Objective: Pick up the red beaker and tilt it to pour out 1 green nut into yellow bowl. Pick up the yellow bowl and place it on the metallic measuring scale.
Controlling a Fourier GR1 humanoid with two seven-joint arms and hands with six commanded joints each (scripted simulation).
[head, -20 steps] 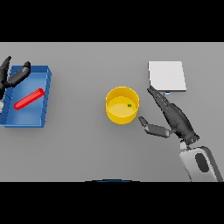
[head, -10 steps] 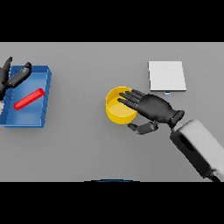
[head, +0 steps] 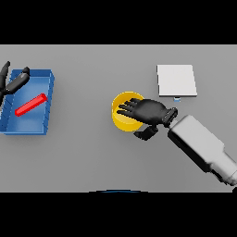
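Observation:
The yellow bowl [head: 121,118] stands in the middle of the table. My right hand [head: 150,111] lies over its right half, fingers stretched across the opening and thumb [head: 145,134] just outside the near rim; the hand is open. The inside of the bowl is mostly hidden under the fingers, and no green nut shows. The red beaker [head: 30,104] lies on its side in the blue bin [head: 48,99] at the left. My left hand [head: 13,83] hovers open at the bin's far left corner, apart from the beaker. The metallic scale [head: 176,80] sits at the back right.
The scale is a pale square plate with a small tab on its near edge, a short way behind and to the right of the bowl. My right forearm [head: 203,148] crosses the table's near right part.
My right hand has swung left from beside the bowl and now covers its right half. The bowl, the beaker and my left hand have stayed in place.

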